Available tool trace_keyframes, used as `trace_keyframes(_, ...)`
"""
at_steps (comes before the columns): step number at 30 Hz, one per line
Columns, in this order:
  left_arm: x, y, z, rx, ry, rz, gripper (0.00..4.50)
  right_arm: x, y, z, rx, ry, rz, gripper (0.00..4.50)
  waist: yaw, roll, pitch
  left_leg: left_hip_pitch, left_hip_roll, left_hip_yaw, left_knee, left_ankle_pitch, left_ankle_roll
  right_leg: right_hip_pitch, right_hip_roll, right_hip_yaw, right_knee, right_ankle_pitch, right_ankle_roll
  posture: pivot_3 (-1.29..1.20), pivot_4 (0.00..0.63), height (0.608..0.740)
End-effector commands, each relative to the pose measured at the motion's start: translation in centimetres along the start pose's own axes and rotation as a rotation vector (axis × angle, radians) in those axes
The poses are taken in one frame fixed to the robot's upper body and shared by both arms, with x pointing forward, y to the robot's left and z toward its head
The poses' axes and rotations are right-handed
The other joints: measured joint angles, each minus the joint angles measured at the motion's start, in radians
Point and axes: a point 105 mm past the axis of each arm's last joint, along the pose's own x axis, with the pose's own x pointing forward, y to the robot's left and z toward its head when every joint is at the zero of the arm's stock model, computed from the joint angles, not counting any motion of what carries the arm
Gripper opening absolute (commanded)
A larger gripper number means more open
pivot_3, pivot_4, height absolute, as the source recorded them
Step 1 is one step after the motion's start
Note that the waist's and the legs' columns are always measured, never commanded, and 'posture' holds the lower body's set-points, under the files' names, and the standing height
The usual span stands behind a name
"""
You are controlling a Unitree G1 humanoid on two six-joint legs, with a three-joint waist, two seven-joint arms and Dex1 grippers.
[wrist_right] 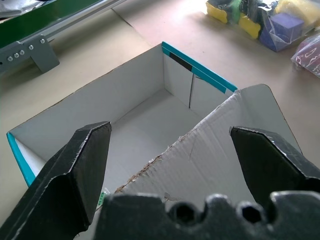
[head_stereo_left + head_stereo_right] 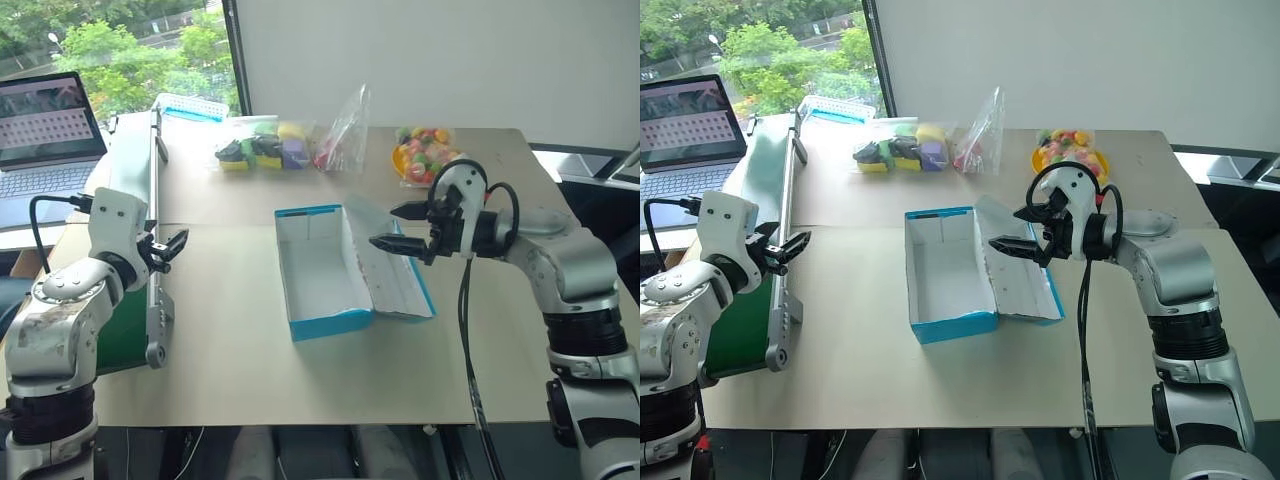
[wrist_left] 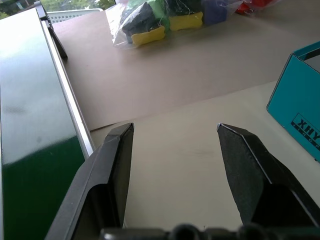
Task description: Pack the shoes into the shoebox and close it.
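Two open claws (image 2: pixel 170 246) (image 2: pixel 402 227) — one shoebox (image 2: pixel 318 270)

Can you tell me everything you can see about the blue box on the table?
The shoebox is a long cardboard box, bright blue outside and white inside, with dark lettering on one blue side. It stands open and empty on the tan table. Its hinged lid lies flung back on the side towards the right gripper, showing its white, slightly creased inner face. That gripper hovers open above the lid, not touching it.
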Motion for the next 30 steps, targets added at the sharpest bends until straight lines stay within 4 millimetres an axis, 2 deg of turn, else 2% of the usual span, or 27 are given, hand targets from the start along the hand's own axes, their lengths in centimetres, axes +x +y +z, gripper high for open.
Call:
trace_keyframes(1, 0.0, 0.2, 1.8, 0.001, -0.088, 0.026, 2.85, -0.1, -1.2, 0.2, -0.07, 0.002, -0.076, 4.43, -0.002, 0.0, 0.0, 0.0, 0.0, 0.0, 0.0, 0.0, 0.0, 0.0, 0.0, 0.0, 0.0, 0.0, 0.0, 0.0, 0.15, 0.74)
trace_keyframes(5, 0.4, 1.7, 2.9, -0.043, -0.158, 0.143, 2.85, 1.0, -2.5, 0.3, -0.125, -0.003, -0.159, 4.43, 0.0, -0.002, -0.001, 0.0, 0.0, 0.0, 0.001, 0.0, 0.0, 0.001, 0.0, -0.001, 0.0, 0.0, 0.0, 0.0, 0.15, 0.74)
trace_keyframes(9, -0.5, 4.7, 2.5, -0.063, -0.169, 0.321, 2.85, 3.1, -2.9, 2.4, -0.162, -0.108, -0.191, 4.43, -0.017, -0.002, -0.001, 0.0, 0.0, -0.001, 0.0, 0.0, 0.0, 0.001, 0.001, 0.0, 0.0, 0.0, 0.0, 0.0, 0.15, 0.74)
trace_keyframes(13, -1.4, 6.4, 1.7, -0.082, -0.146, 0.433, 2.85, 4.7, -2.6, 3.9, -0.178, -0.199, -0.171, 4.43, -0.024, -0.002, -0.001, 0.0, 0.0, -0.001, 0.0, 0.0, 0.0, 0.0, 0.001, 0.0, 0.0, 0.0, 0.0, 0.0, 0.15, 0.74)
trace_keyframes(16, -1.8, 6.4, 0.8, -0.093, -0.12, 0.467, 2.85, 5.9, -2.5, 4.8, -0.234, -0.267, -0.204, 4.43, -0.022, -0.002, -0.001, 0.0, 0.0, -0.001, 0.0, 0.0, 0.0, 0.001, 0.0, -0.001, 0.0, 0.0, 0.0, 0.0, 0.15, 0.74)
trace_keyframes(19, -2.1, 5.8, 0.3, -0.021, -0.091, 0.498, 2.85, 7.2, -2.2, 4.7, -0.182, -0.272, -0.15, 4.43, -0.022, -0.002, -0.002, 0.0, 0.0, -0.002, 0.0, 0.0, 0.0, 0.001, -0.001, -0.002, 0.0, 0.0, 0.0, 0.0, 0.15, 0.74)
trace_keyframes(24, -1.6, 4.7, 1.0, -0.022, -0.136, 0.463, 2.85, 7.9, -1.3, 4.9, -0.147, -0.271, -0.054, 4.43, -0.015, -0.002, -0.002, 0.0, 0.0, -0.003, 0.0, 0.0, 0.0, 0.001, -0.001, -0.004, 0.0, 0.0, 0.0, 0.0, 0.15, 0.74)
trace_keyframes(27, -0.6, 3.5, 1.4, 0.004, -0.146, 0.376, 2.85, 8.8, -0.4, 4.5, -0.114, -0.258, 0.009, 4.43, -0.016, -0.003, -0.002, 0.0, 0.0, -0.003, 0.0, 0.0, 0.0, 0.001, -0.001, -0.004, 0.0, 0.0, 0.0, 0.0, 0.15, 0.74)
trace_keyframes(30, -0.2, 3.7, 1.8, -0.036, -0.169, 0.361, 2.85, 9.3, 0.6, 4.3, -0.093, -0.249, 0.05, 4.43, -0.017, -0.003, -0.002, 0.0, 0.0, -0.004, 0.0, 0.0, 0.0, 0.001, -0.001, -0.004, 0.001, 0.0, 0.0, 0.0, 0.15, 0.74)
